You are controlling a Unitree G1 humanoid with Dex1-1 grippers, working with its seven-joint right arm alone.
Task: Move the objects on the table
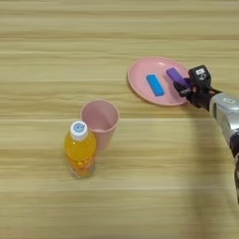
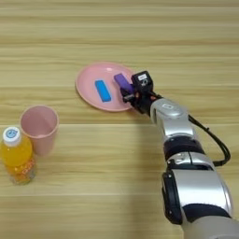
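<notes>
Right gripper (image 2: 127, 95) at the near end of the purple block (image 2: 122, 81) on the pink plate (image 2: 88, 93), long axis running up-left away from it; finger state impossible to tell.

One pink plate (image 1: 140, 79), two blocks, one blue (image 1: 155, 85) and one purple (image 1: 175, 75), one pink cup (image 1: 100, 122) and one juice bottle (image 1: 80, 150) are seen.

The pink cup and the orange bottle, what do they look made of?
The pink cup looks like matte, opaque plastic: even colour, thin rim, no glare. The small orange-juice bottle seems clear glossy plastic, since the orange liquid shows through its wall; its white cap looks like plastic too.
</notes>
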